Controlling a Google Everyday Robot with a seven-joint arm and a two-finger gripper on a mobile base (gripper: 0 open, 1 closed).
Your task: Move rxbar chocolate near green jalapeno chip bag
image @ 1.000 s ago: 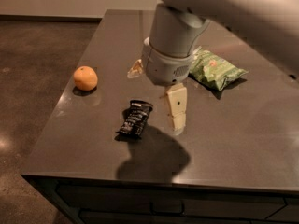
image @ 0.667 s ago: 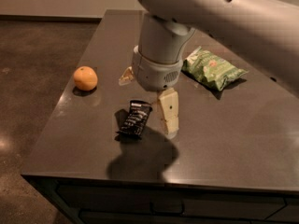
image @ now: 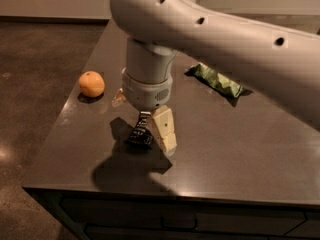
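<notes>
**Gripper comes down over the bar**

Since the earlier frames the arm has swung left and lowered, so the gripper (image: 144, 120) now sits right over the rxbar chocolate (image: 141, 133) instead of beside it. The wrist now covers the bar's upper end. The bar itself looks unmoved on the table (image: 225, 154), towards the front left.

That puts the task at the grasp stage — nothing is held yet. The claw stands wide, with one pale finger (image: 164, 129) just right of the bar and the other finger's tip (image: 118, 98) showing behind the wrist on the left. I judge the next step to be closing on the bar.

Only the bar's lower part shows: flat, dark and glossy with pale lettering, lying at a slight slant. The green jalapeno chip bag (image: 216, 80) lies well apart at the back right — the carry is still to do. An orange (image: 92, 83) sits to the left.
</notes>
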